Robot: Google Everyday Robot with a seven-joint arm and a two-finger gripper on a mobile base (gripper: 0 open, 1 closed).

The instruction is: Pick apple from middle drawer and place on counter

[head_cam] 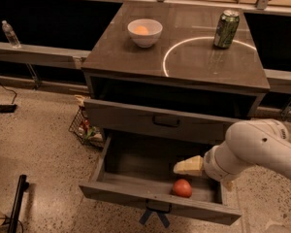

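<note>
the middle drawer (121, 192) is pulled open below a partly open upper drawer (131, 119), and the apple (182, 188) lies inside it, right of centre and against the near front wall. the gripper (185, 167) hangs in the drawer just beyond and above the apple, apart from it; i cannot tell whether it is wide or narrow. the white arm (262, 147) reaches in from the right over the drawer's right side. two blue crossed strips (154, 217) sit under the drawer handle. on the counter (126, 57) stand a white bowl (145, 33) holding a pale-orange fruit (141, 30) at far left and a green can (226, 29) at far right on the white ring (164, 59); the can's print is unreadable. a wire basket (83, 128) sits on the floor left of the cabinet, and a water bottle (9, 34) stands on the ledge (39, 53) at far left.
</note>
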